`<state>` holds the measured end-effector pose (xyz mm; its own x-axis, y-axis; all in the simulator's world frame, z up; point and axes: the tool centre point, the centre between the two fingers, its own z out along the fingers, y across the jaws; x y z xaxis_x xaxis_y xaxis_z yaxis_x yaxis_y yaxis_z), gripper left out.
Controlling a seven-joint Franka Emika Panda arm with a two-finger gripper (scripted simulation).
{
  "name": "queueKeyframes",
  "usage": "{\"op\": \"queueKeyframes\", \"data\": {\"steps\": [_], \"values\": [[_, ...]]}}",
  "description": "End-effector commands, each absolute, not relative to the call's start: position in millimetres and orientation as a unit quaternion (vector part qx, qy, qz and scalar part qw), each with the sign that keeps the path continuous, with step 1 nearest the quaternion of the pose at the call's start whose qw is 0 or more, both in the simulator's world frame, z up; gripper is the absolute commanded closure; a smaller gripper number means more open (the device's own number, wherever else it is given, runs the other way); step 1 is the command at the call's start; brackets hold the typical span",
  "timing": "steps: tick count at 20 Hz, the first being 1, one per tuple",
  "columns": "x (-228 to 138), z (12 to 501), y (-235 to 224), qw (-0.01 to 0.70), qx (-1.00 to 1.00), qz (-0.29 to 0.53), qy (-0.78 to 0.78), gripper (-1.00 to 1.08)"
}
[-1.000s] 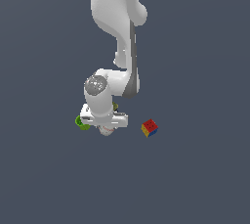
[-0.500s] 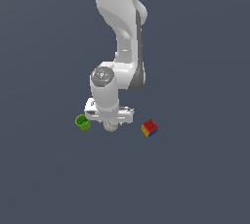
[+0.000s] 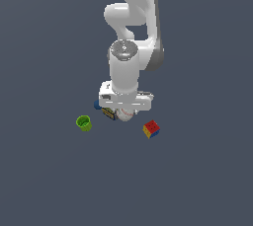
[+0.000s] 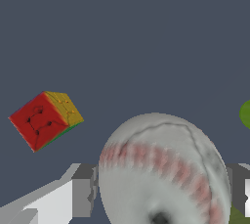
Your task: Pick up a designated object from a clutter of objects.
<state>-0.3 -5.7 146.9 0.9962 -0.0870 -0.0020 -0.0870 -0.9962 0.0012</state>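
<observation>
The baseball (image 3: pixel 125 114) is sitting just below centre of the exterior frame, between the fingers of the gripper (image 3: pixel 125 115); whether the jaws are clamping it cannot be told. The puzzle cube (image 3: pixel 151 129) is lying lower right, the green cup (image 3: pixel 83 123) lower left.

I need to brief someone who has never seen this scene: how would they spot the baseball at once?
Find the white robot arm and follow it down to its gripper; the baseball sits directly under it, between the fingers. It is the only round white item with red stitching, unlike the green cup and the multicoloured puzzle cube either side.
</observation>
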Motion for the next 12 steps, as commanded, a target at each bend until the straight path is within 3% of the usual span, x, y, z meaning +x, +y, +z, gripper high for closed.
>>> {"op": "queueKeyframes", "data": {"steps": [1, 12], "values": [[-7, 171, 14, 0.001, 0.999, 0.000, -0.043, 1.08], [-37, 279, 103, 0.002, 0.999, 0.000, -0.043, 1.08]]}}
